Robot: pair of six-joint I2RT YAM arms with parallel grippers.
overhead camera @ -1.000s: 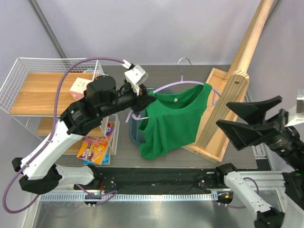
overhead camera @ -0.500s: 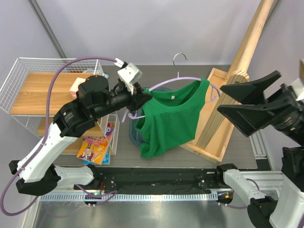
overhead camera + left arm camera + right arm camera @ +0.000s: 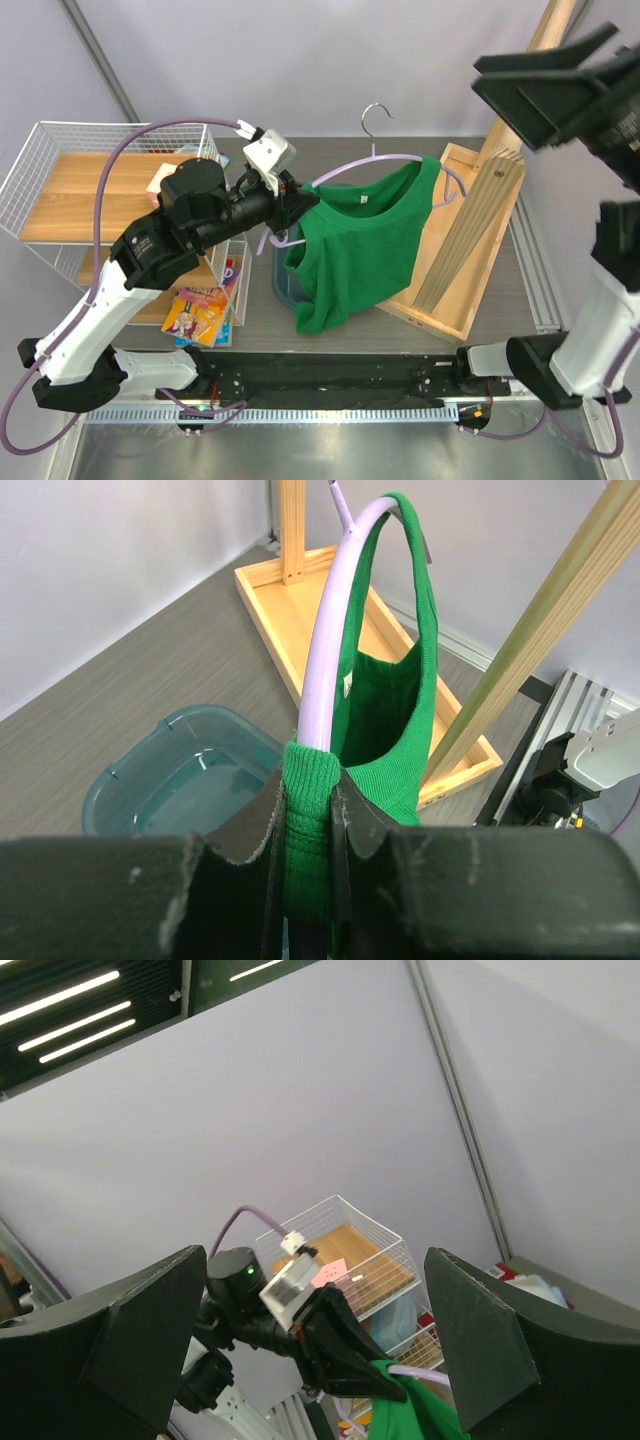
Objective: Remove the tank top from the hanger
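tank top [image 3: 355,250] hangs above mid-table, strap clamped in left gripper [image 3: 308,820] at left end of hanger [image 3: 375,163]; long axis runs right from those jaws. right gripper [image 3: 520,85] spread wide, high right, nearer the free strap.

Lilac hanger [image 3: 322,630]: hook cut off by the wrist view's upper edge. Its arm end, between the left gripper [image 3: 308,822] fingers, is wrapped in the tank top [image 3: 390,720] strap. Teal bin [image 3: 170,780] beneath the fingers: near rim hidden.

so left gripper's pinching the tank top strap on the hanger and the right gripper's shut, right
Not shut: the right gripper is open, fingers wide apart, in the right wrist view. The left gripper does pinch the tank top strap on the hanger.
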